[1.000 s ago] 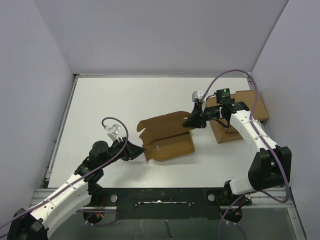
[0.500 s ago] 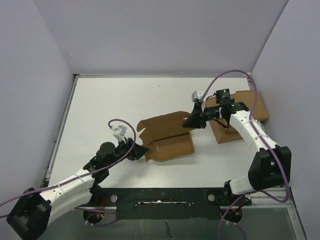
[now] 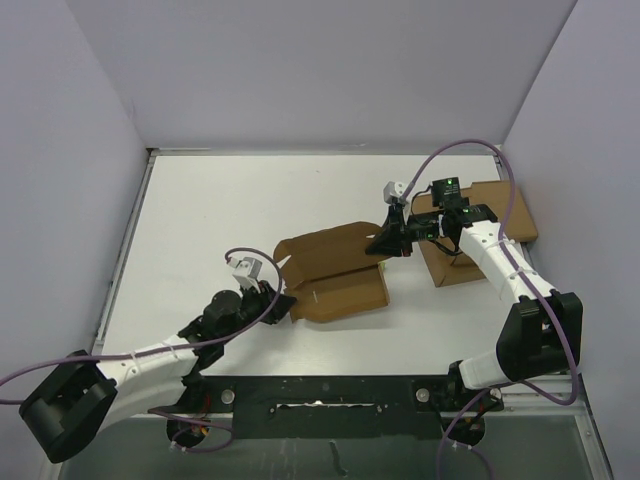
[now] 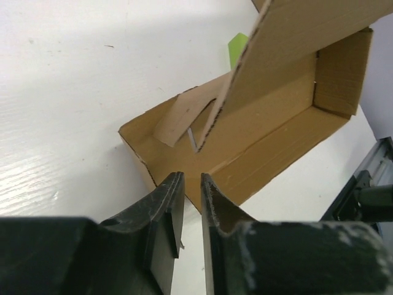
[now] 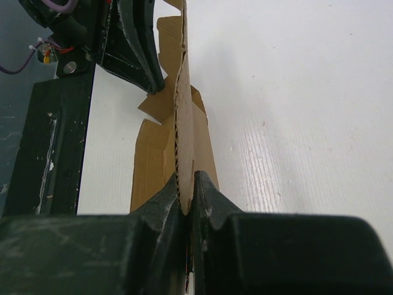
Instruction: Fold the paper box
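The box (image 3: 338, 292) lay near the middle of the table (image 3: 220, 205), half formed: an open tray with its long walls up and a broad flap (image 3: 325, 250) rising from its far side, tilted over the tray. In the left wrist view a small tab leaned inward at the tray's left end. The right gripper (image 3: 384, 243) was clamped on the flap's right edge; in its wrist view the cardboard stood on edge, squeezed between both fingers (image 5: 209, 190). The left gripper (image 3: 283, 303) sat low at the tray's near left corner with its jaws nearly together, a thin slit left between the fingers (image 4: 167, 203). The corner lay right at their tips, and whether it touched them could not be told. Behind the right arm, towards the table's right edge, a flat cardboard slab (image 3: 512, 212) rested with another brown box (image 3: 447, 270) at its near side.
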Robot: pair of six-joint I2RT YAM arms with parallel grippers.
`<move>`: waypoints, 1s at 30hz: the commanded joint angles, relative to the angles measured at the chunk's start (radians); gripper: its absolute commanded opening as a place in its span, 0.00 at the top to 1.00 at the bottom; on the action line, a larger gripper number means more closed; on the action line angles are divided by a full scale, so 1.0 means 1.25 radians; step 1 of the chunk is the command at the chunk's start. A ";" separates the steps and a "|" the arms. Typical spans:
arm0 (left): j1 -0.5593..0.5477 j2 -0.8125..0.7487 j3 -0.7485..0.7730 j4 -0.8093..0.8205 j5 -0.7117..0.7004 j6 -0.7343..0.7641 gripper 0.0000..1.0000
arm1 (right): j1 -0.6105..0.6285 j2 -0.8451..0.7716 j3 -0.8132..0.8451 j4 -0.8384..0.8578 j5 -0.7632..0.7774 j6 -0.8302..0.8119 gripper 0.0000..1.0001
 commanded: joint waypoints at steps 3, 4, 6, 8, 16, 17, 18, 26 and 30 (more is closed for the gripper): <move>-0.008 0.029 -0.010 0.089 -0.106 0.009 0.86 | -0.005 0.000 -0.002 0.028 -0.025 0.007 1.00; -0.008 0.032 -0.011 0.097 -0.112 0.009 0.86 | -0.005 0.001 -0.002 0.028 -0.025 0.007 1.00; -0.008 0.039 -0.010 0.105 -0.122 0.018 0.86 | -0.005 0.001 -0.003 0.028 -0.026 0.007 1.00; -0.007 0.049 -0.007 0.116 -0.129 0.027 0.85 | -0.004 0.002 -0.003 0.028 -0.026 0.007 1.00; -0.002 0.122 0.011 0.198 -0.150 0.045 0.90 | -0.005 0.003 -0.003 0.028 -0.028 0.007 1.00; -0.002 0.137 0.016 0.209 -0.149 0.045 0.91 | -0.005 0.003 -0.003 0.028 -0.028 0.007 1.00; -0.002 0.151 0.020 0.220 -0.147 0.046 0.92 | -0.005 0.004 -0.003 0.028 -0.029 0.007 1.00; -0.002 0.229 0.023 0.301 -0.157 0.050 0.94 | -0.004 0.007 -0.006 0.031 -0.028 0.011 1.00; -0.003 0.261 0.025 0.362 -0.138 0.078 0.94 | -0.004 0.009 -0.008 0.039 -0.025 0.019 1.00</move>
